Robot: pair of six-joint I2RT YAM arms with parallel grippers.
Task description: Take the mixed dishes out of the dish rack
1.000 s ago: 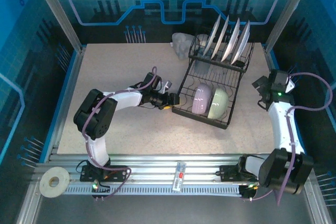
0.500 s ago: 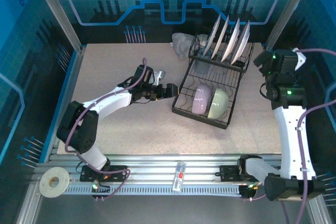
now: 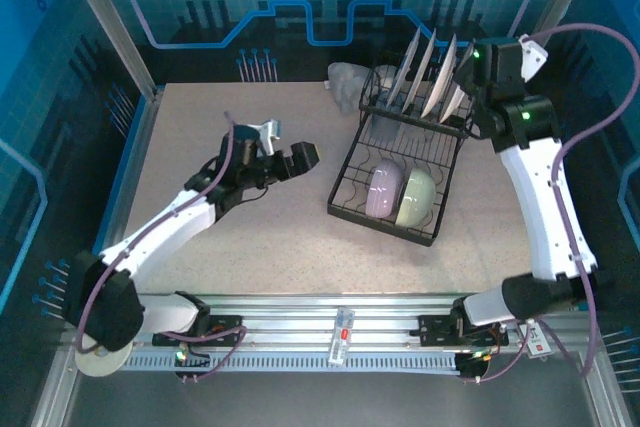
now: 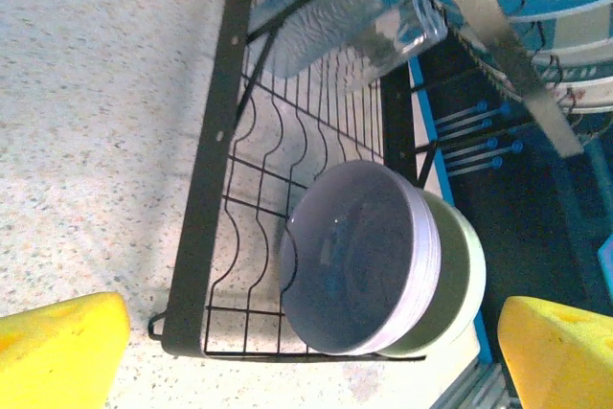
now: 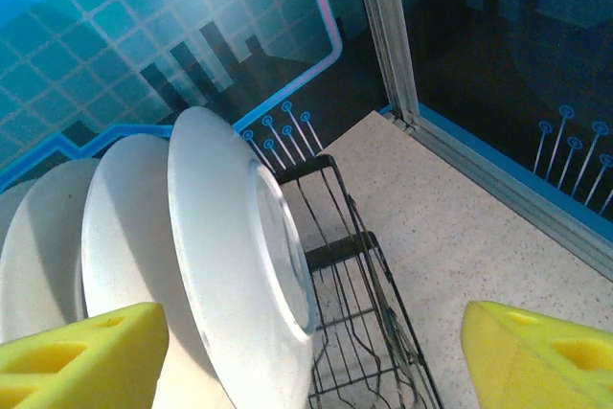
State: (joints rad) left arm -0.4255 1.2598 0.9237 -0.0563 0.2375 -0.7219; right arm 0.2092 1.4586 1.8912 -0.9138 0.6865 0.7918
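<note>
Speckled beige table (image 3: 200, 127) sits inside blue-patterned walls. Over it, the left claw (image 3: 288, 150) hovers just left of the black wire dish rack (image 3: 345, 182), its yellow pads (image 4: 57, 356) wide apart and holding nothing. Clear cups (image 4: 335, 16) lie at the rack's far left corner. In the lower basket a lavender bowl (image 3: 383, 190) stands on edge, nested against a pale green bowl (image 3: 417, 197) to its right. White plates (image 3: 437, 77) stand upright in the upper slots. The right claw (image 5: 306, 352) is at the rightmost plate (image 5: 239, 256), pads apart, with the plate's rim between them.
</note>
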